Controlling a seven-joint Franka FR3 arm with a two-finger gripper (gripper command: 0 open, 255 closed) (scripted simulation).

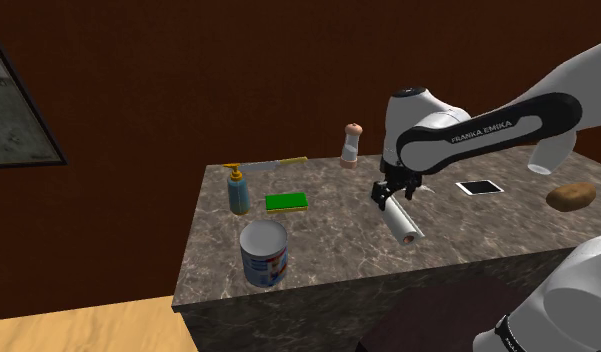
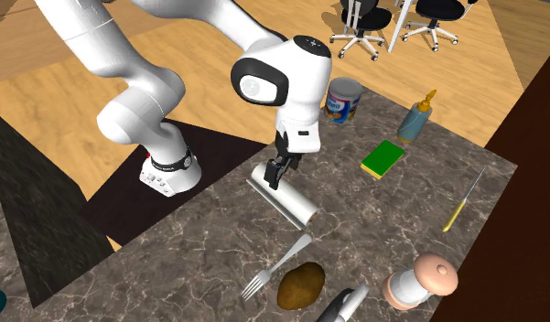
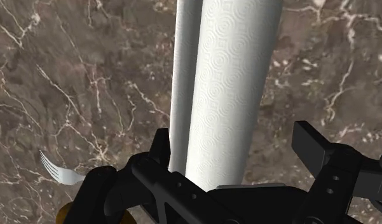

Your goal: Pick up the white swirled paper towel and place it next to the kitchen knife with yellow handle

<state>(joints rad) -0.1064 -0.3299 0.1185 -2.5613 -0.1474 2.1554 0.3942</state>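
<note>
The paper towel (image 3: 227,95) is a white roll embossed with fine swirls. It lies on its side on the brown, white-veined marble table (image 1: 328,245). My jaws are spread and straddle one end of the roll: one finger is close against its side, the other stands clear of it. A metal fork (image 2: 277,267) and a lumpy brown potato (image 2: 301,285) lie near the same end of the roll. The knife (image 2: 463,203), slim with a yellow handle, lies well apart by the table's edge. A flat green sponge (image 2: 383,158) sits roughly between them.

Paper towel roll (image 3: 227,89): far end cut off by the frame edge; fork (image 3: 59,170): handle hidden behind my fingers (image 3: 161,153).
</note>
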